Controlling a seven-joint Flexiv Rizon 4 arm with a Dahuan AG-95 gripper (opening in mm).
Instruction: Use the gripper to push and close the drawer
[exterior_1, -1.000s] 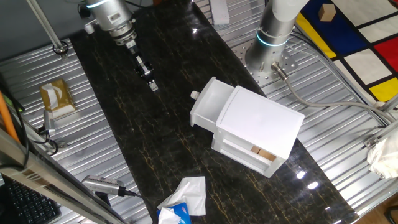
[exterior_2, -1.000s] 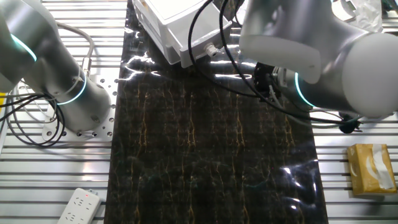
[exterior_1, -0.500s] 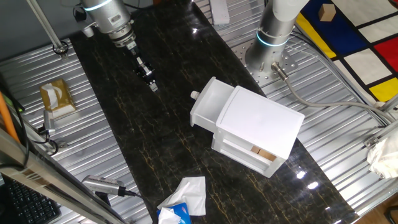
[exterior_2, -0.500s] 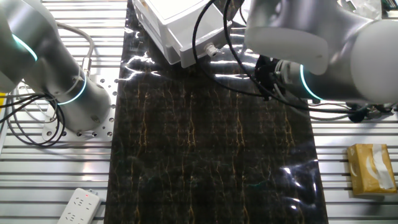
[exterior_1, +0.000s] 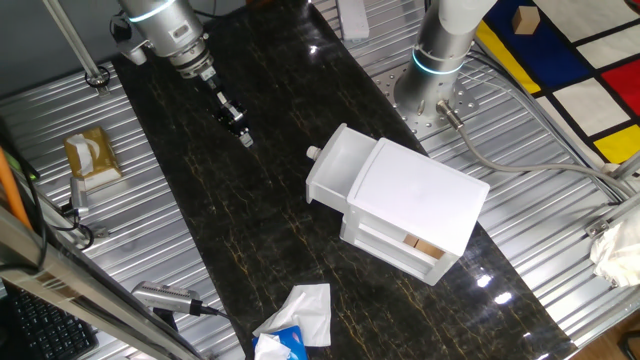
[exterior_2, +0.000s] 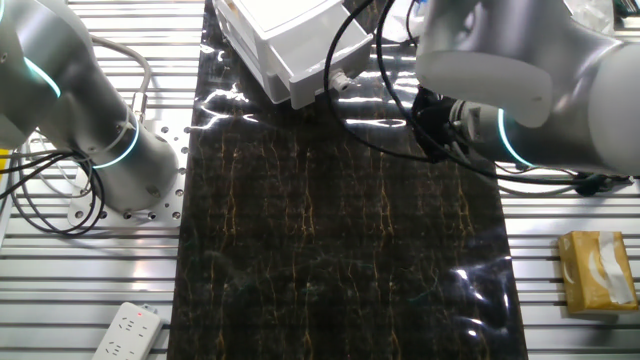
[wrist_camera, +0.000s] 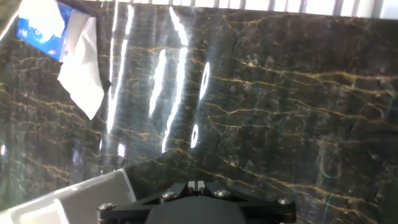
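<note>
The white drawer (exterior_1: 338, 170) stands pulled out of the white cabinet (exterior_1: 420, 195), with its small knob (exterior_1: 313, 153) facing left. My gripper (exterior_1: 245, 138) is narrow, black and shut on nothing. It hangs tilted over the dark table, left of and beyond the knob, and apart from it. In the other fixed view the drawer (exterior_2: 300, 58) and knob (exterior_2: 338, 78) are at the top, and the arm hides most of the gripper (exterior_2: 432, 122). In the hand view the fingertips (wrist_camera: 196, 184) are together, and a white corner of the drawer (wrist_camera: 74, 199) shows at lower left.
A lower knobless drawer (exterior_1: 420, 248) shows tan blocks. A tissue pack (exterior_1: 290, 322) lies at the near table edge and also shows in the hand view (wrist_camera: 46, 28). A tan box (exterior_1: 90, 155) sits on the left. A second arm's base (exterior_1: 440, 55) stands behind the cabinet.
The arm's wrist has shifted slightly down and left, away from the drawer. The fingertips have hardly moved, and the drawer has not moved.
</note>
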